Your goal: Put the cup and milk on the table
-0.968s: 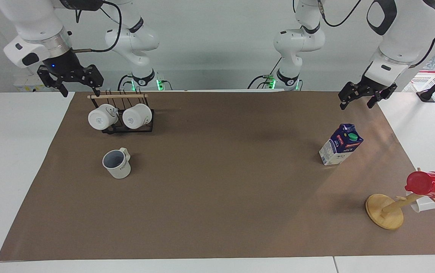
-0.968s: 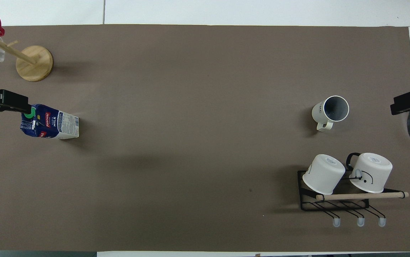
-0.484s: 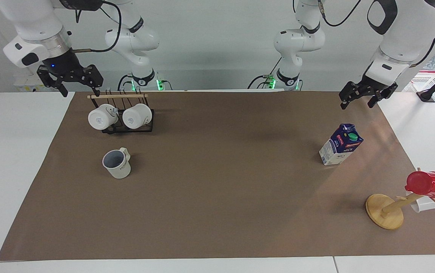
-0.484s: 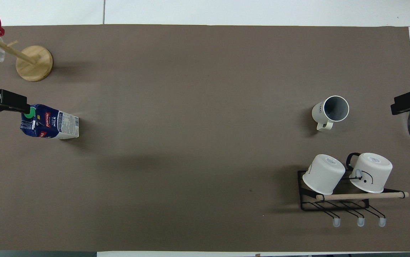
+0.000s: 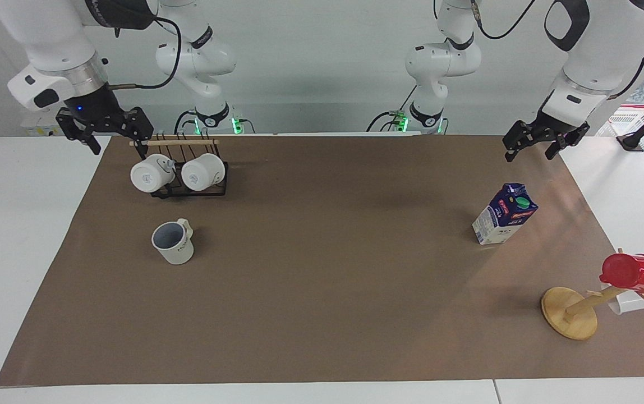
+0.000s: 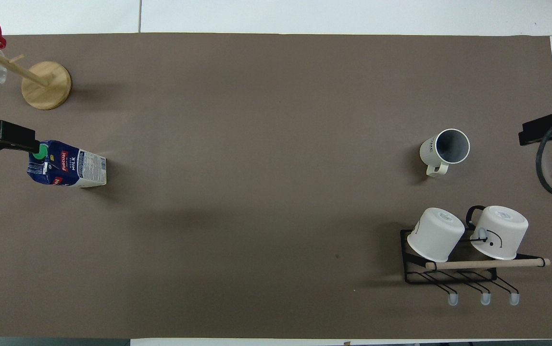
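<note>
The cup [image 5: 173,242] [image 6: 444,149], cream-white with a grey-blue inside, stands upright on the brown sheet of the table [image 5: 327,269] [image 6: 257,168] toward the right arm's end. The milk [image 5: 504,214] [image 6: 67,169], a blue and white carton with a green cap, stands on the sheet toward the left arm's end. My right gripper [image 5: 118,145] [image 6: 540,134] hangs open and empty over the sheet's edge beside the mug rack. My left gripper [image 5: 528,154] [image 6: 2,137] hangs open and empty over the sheet's edge, near the milk carton but not touching it.
A black wire rack [image 5: 187,189] [image 6: 449,274] with two white mugs sits nearer to the robots than the cup. A wooden mug tree [image 5: 571,311] [image 6: 45,84] carrying a red cup [image 5: 633,272] stands farther from the robots than the milk.
The right gripper has dropped a little and edged in over the sheet. The left gripper has barely shifted. Cup and milk have not moved.
</note>
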Tool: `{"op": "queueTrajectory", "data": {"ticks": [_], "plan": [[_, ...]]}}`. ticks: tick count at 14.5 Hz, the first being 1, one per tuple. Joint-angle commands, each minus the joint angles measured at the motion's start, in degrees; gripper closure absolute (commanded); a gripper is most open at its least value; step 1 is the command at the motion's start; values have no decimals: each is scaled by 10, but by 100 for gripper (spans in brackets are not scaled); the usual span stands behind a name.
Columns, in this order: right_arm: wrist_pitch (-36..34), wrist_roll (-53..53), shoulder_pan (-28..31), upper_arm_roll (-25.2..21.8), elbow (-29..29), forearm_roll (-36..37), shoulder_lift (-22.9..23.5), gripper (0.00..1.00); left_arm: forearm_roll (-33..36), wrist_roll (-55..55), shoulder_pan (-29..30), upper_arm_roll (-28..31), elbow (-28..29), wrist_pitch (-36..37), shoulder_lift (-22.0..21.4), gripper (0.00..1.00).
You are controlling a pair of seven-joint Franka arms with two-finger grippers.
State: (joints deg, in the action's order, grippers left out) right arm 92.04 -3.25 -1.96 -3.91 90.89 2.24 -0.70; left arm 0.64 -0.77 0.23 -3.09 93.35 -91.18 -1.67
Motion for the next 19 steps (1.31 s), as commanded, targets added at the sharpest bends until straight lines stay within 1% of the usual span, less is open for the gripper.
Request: {"op": "queueTrajectory", "data": {"ticks": [1, 2, 5, 6, 9, 10, 11, 13, 15, 17, 18, 19], "plan": [[79, -29, 22, 1, 81, -13, -22, 0, 5, -1, 0, 0, 23, -10, -19, 0], [109, -32, 33, 1, 102, -20, -14, 0, 5, -1, 0, 1, 24, -11, -19, 0], [200, -52, 44, 1, 135, -57, 45, 0, 4, 0, 12, 2, 24, -15, -19, 0], [232, -52, 44, 1, 152, -64, 58, 0, 4, 0, 13, 2, 24, -15, -19, 0], [349, -77, 38, 1, 253, -72, 60, 0, 4, 2, 9, 1, 33, -25, -21, 0], [384, -86, 37, 1, 280, -72, 59, 0, 4, 2, 7, 0, 40, -36, -22, 0], [405, -88, 37, 1, 293, -72, 59, 0, 4, 0, 7, 0, 56, -59, -30, 0], [418, -88, 38, 1, 294, -72, 75, 0, 4, 0, 13, 0, 82, -84, -36, 0], [427, -86, 36, 1, 295, -72, 82, 0, 4, 1, 13, 0, 103, -102, -33, 0], [439, -88, 36, 1, 295, -72, 94, 2, 4, 0, 15, 1, 140, -154, -32, 0], [439, -88, 36, 1, 295, -72, 94, 8, 4, 1, 22, 0, 157, -173, -32, 0], [440, -89, 36, 1, 299, -72, 93, 20, 4, 1, 26, 0, 168, -188, -29, 0]]}}
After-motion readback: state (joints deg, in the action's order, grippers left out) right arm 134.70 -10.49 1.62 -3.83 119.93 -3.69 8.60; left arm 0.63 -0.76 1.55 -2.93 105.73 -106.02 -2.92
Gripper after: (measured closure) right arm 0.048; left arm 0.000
